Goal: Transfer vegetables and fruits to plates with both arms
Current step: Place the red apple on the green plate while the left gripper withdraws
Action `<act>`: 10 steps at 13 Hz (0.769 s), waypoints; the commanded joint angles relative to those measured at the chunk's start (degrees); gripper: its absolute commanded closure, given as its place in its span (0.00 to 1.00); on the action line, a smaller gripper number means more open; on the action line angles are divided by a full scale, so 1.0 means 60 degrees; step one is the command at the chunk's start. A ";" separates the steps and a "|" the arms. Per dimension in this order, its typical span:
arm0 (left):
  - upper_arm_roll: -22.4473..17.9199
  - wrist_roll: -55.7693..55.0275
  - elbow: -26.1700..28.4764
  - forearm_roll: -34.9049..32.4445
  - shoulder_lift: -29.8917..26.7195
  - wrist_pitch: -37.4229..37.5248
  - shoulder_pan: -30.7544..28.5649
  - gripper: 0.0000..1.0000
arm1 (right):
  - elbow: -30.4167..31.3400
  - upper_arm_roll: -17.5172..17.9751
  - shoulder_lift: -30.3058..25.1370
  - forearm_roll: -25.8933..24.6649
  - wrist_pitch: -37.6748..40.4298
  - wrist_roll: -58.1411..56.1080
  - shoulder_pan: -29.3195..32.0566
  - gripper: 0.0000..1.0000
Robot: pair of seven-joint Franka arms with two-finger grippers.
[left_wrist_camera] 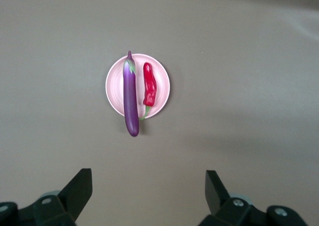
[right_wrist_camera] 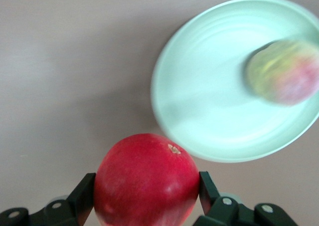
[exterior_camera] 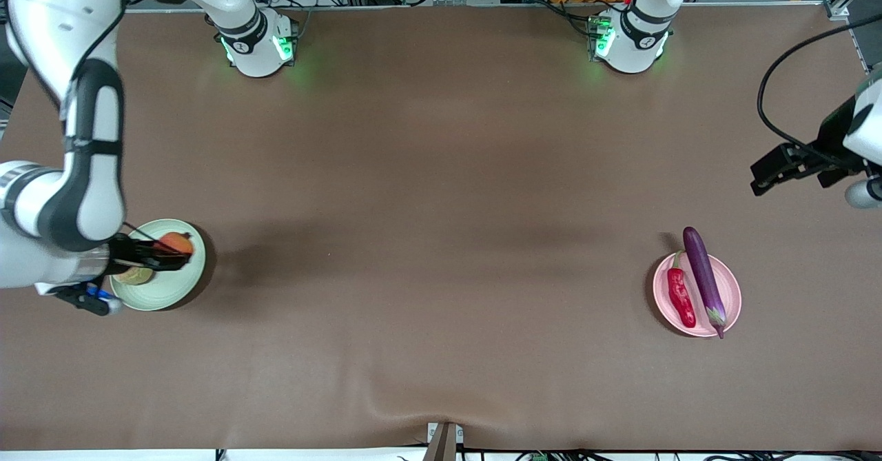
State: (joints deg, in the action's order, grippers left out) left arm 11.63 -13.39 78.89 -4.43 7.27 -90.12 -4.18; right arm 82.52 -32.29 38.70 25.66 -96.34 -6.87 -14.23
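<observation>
— Right gripper (right_wrist_camera: 147, 196) clamped on round red pomegranate-like fruit (right_wrist_camera: 147, 178) over pale green matte plate (exterior_camera: 180, 291), beside yellowish-pink peach (right_wrist_camera: 284, 71). Last transfer, seemingly.

— Lower, then release. Left gripper (left_wrist_camera: 148, 191) spread wide, waiting above the table; purple eggplant (exterior_camera: 703, 276), red chili (exterior_camera: 680, 297) on pink plate (exterior_camera: 732, 295).

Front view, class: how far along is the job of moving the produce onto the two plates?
Done: eggplant and chili pepper lie on the pink plate; the peach sits on the green plate. In hand: the right hand holds the red fruit over that plate. Left: release it. The left hand waits open.
</observation>
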 commanded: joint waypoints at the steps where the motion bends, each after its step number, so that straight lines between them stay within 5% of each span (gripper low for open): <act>1: -0.2340 0.0254 0.1424 0.0342 -0.1195 -0.0083 0.2038 0.00 | -0.0086 0.0181 0.0725 -0.0176 -0.0581 -0.1035 0.0408 0.76; 2: -0.2507 0.0254 0.1630 0.0415 -0.1328 -0.0083 0.2161 0.00 | -0.0086 0.0181 0.0901 -0.0161 -0.0830 -0.1183 0.0481 0.71; 3: -0.2509 0.0254 0.1821 0.0575 -0.1445 -0.0083 0.2118 0.00 | -0.0086 0.0196 0.1091 -0.0103 -0.1137 -0.1286 0.0569 0.48; 4: -0.2509 0.0254 0.1953 0.0635 -0.1562 -0.0083 0.1973 0.00 | -0.0086 0.0269 0.1122 -0.0073 -0.1386 -0.1345 0.0584 0.00; 10: -0.2465 0.0269 0.2277 0.0767 -0.1915 -0.0039 0.1898 0.00 | -0.0218 0.0327 0.0086 -0.0205 -0.0322 -0.1302 0.0452 0.00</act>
State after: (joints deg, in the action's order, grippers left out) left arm -3.35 -12.84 90.81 -0.94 -2.52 -90.09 7.28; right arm 80.50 -31.16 44.18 25.67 -101.06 -14.34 -11.92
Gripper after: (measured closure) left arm 0.000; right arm 0.000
